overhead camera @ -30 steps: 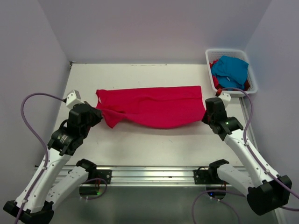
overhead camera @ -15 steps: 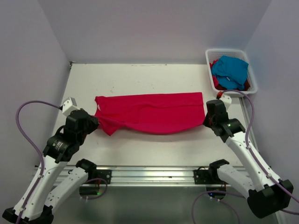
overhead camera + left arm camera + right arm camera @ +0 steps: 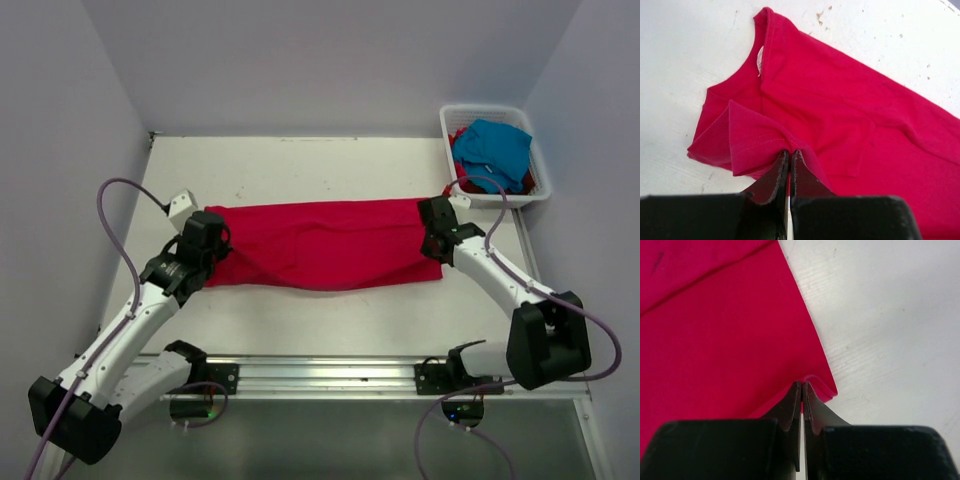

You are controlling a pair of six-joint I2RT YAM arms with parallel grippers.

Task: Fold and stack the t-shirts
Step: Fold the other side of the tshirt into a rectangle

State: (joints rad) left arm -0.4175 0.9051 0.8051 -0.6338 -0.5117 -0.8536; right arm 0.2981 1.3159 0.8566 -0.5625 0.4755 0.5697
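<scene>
Both arms have advanced away from their bases over the last second. The left arm (image 3: pixel 140 310) and right arm (image 3: pixel 500 275) now reach across the red t-shirt (image 3: pixel 320 245) instead of standing at its near edge.

The left jaws are clenched on a gathered fold of sleeve cloth just below the collar (image 3: pixel 760 55). The right jaws are clenched on the doubled hem corner (image 3: pixel 822 387) at the opposite end.

The shirt lies as a straight band across the middle of the surface (image 3: pixel 300 165), its earlier sag between the grips still there.

Judgement: the near edge has been carried over towards the far edge, so a lengthwise fold is being laid. Release and crosswise folding are not yet done.

A blue t-shirt (image 3: pixel 493 148) waits in the white basket (image 3: pixel 445 125) at the far right corner, on top of more red cloth.
</scene>
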